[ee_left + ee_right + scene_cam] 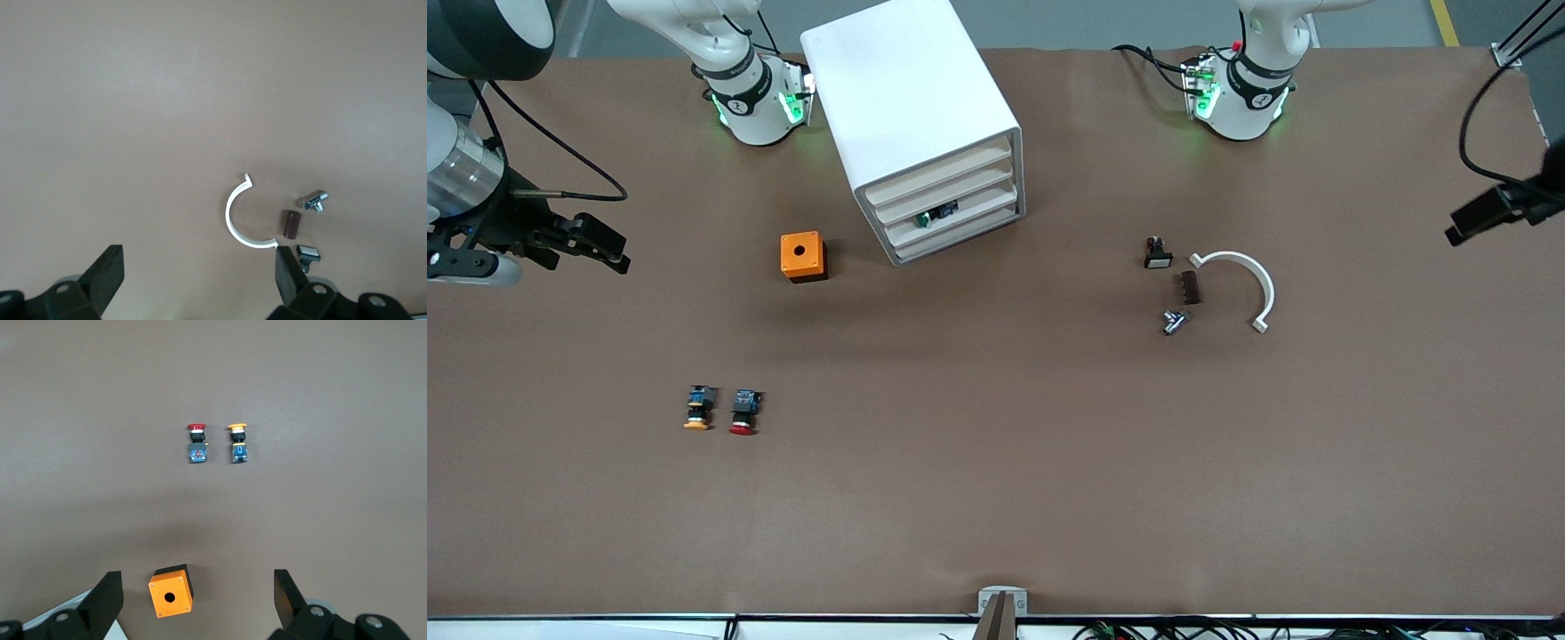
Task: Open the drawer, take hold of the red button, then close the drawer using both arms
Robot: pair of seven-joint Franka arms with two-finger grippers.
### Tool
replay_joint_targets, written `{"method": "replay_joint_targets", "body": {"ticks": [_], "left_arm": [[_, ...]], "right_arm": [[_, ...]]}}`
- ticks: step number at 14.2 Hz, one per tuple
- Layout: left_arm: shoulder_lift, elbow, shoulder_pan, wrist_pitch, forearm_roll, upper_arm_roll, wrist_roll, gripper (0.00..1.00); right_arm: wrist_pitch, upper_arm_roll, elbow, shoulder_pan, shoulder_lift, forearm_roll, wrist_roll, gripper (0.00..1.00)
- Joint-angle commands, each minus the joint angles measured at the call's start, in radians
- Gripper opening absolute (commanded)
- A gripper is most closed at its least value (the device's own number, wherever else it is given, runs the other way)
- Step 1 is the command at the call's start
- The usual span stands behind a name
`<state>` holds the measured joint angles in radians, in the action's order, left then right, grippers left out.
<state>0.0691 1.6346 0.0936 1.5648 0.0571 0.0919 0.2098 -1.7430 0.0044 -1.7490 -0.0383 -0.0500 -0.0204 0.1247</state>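
Front view: the white cabinet stands on the brown bench between the two arm bases, its front turned toward the camera and somewhat toward the left arm's end. The drawer, uppermost of three, looks shut; a small dark part shows in a lower drawer. It looks a light, stiff plastic tray, likely to slide easily, so the cabinet may shift unless the other arm braces it; the front lip is the place to hook. The button lies on its side on the bench, nearer the camera than the orange box, just beside a yellow-capped button. The right gripper hangs released at the right arm's end of the bench, the left gripper at the left arm's end.

Left wrist view: the left gripper stands wide open, holding nothing, over a white half-ring clip, a brown block and small metal parts.

Right wrist view: the right gripper is also spread and empty, over the orange box. The button is small, rigid and light; its round cap may slip, so the squarer black-and-blue body looks the better hold.
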Motion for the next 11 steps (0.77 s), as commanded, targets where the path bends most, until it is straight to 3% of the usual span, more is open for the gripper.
{"method": "replay_joint_targets", "body": {"ticks": [1, 4, 11], "left_arm": [[0.083, 0.1, 0.011, 0.044, 0.01, 0.011, -0.065, 1.0], [0.081, 0.094, 0.008, 0.043, -0.055, 0.011, -0.101, 1.0], [0.069, 0.088, -0.006, 0.034, -0.057, 0.058, -0.072, 1.0]], "right_arm": [[-0.001, 0.014, -0.007, 0.012, -0.021, 0.011, 0.006, 1.0], [-0.001, 0.011, -0.007, 0.005, -0.021, 0.011, 0.006, 1.0], [0.0, 0.009, -0.007, 0.008, -0.021, 0.011, 0.006, 1.0]]}}
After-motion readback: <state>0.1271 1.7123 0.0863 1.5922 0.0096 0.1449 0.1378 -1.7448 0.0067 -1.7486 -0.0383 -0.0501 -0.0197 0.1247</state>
